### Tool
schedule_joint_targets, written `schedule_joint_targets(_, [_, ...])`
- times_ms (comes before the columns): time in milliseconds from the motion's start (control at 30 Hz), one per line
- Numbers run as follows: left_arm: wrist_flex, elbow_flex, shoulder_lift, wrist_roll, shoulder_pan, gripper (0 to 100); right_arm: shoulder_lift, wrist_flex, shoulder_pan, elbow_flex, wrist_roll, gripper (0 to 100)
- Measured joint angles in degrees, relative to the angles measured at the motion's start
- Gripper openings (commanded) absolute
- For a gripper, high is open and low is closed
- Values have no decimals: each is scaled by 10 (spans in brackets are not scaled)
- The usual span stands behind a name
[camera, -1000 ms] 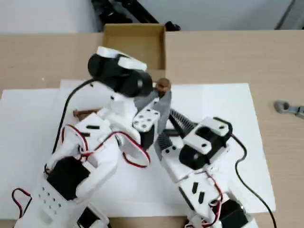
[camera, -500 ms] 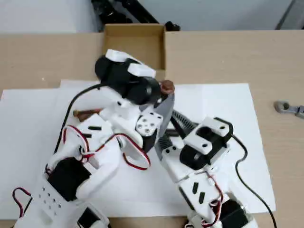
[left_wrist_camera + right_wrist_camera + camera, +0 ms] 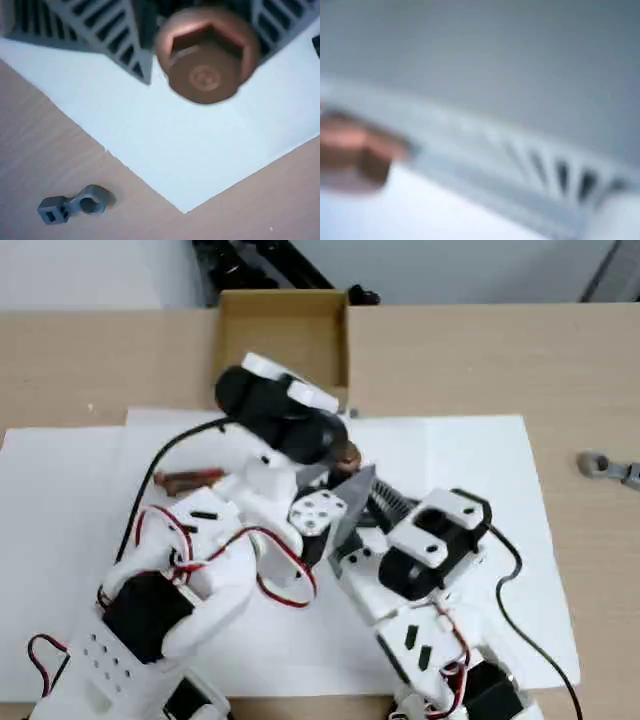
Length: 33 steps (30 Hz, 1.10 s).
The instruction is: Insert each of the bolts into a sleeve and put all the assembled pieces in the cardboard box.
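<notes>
My left gripper point(image 3: 345, 465) hangs over the white paper point(image 3: 470, 470), a little in front of the cardboard box point(image 3: 285, 335), shut on a brown bolt point(image 3: 346, 453). In the left wrist view the bolt's hexagonal head point(image 3: 205, 55) sits between the grey ribbed fingers point(image 3: 95, 30). A grey sleeve point(image 3: 598, 465) lies on the bare table at the far right, also seen as the sleeve point(image 3: 75, 205) past the paper's corner. My right gripper point(image 3: 375, 502) lies low beside the left one, partly under it. The right wrist view is blurred, with a brown shape point(image 3: 350, 155) at one side.
A second brown piece point(image 3: 190, 480) lies on the paper to the left of the left arm. The box stands open at the back edge of the paper. Both arms crowd the middle of the paper; the right side has free room.
My left gripper has swung the bolt away from the box's front corner, nearer and lower over the paper, towards the right gripper. The right arm has kept still.
</notes>
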Motion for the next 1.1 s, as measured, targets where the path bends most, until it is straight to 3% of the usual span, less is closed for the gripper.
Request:
schedule_joint_targets(867, [95, -11, -2, 18, -25, 189, 4, 1, -1, 1, 0, 3])
schedule_joint_targets(1100, [96, -33, -3, 18, -76, 107, 84, -14, 3, -47, 0, 3])
